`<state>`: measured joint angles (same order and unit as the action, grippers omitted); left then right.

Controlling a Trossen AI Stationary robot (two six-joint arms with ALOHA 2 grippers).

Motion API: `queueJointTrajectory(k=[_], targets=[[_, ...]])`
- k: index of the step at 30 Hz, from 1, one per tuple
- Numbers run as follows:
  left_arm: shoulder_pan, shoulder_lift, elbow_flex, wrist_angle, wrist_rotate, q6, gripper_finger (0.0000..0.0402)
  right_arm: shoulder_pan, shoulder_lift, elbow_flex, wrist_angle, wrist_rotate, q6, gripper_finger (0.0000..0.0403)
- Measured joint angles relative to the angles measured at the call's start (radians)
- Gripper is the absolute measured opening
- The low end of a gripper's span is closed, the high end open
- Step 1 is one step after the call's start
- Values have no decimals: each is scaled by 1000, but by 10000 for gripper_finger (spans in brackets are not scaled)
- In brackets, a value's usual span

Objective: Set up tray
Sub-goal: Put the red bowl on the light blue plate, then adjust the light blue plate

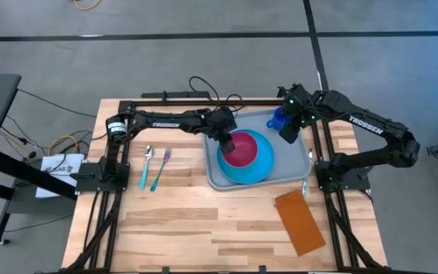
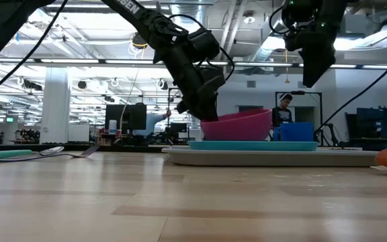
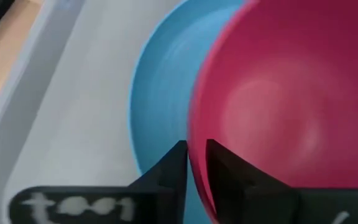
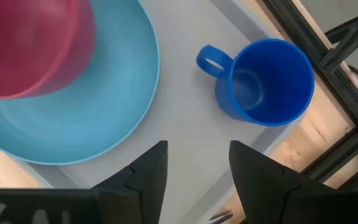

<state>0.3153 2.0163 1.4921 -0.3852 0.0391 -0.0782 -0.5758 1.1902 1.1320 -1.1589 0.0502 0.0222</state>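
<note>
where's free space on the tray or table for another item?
Tray is crowded: plate with bowl fills the middle, mug sits in the far right corner, both hands over it. Free: bare table between fork and tray, and the wide near strip left of the napkin.

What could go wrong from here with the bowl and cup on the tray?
1. The left gripper straddles the pink bowl's rim with its fingers only slightly parted; lifting away now might drag or tip the bowl off the blue plate.
2. The right gripper hangs open above the tray beside the blue cup; a low sweep could knock the cup toward the tray's rim.
</note>
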Motion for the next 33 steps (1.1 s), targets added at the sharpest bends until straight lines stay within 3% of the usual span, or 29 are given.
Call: queueJointTrajectory(k=[10, 13, 17, 26, 33], targets=[[1, 0, 0, 1, -130, 80, 117, 1, 0, 0, 0, -1, 15, 163], [2, -19, 0, -3, -77, 54, 126, 1, 0, 0, -1, -1, 38, 164], [1, -72, 0, -3, -10, 52, 128, 1, 0, 0, -3, -1, 60, 168], [1, -241, 1, -170, -45, 78, 128, 52, 23, 0, 7, -10, 56, 160], [-16, -401, 1, -385, -227, 157, 90, 179, 102, 0, 20, -26, 57, 89]])
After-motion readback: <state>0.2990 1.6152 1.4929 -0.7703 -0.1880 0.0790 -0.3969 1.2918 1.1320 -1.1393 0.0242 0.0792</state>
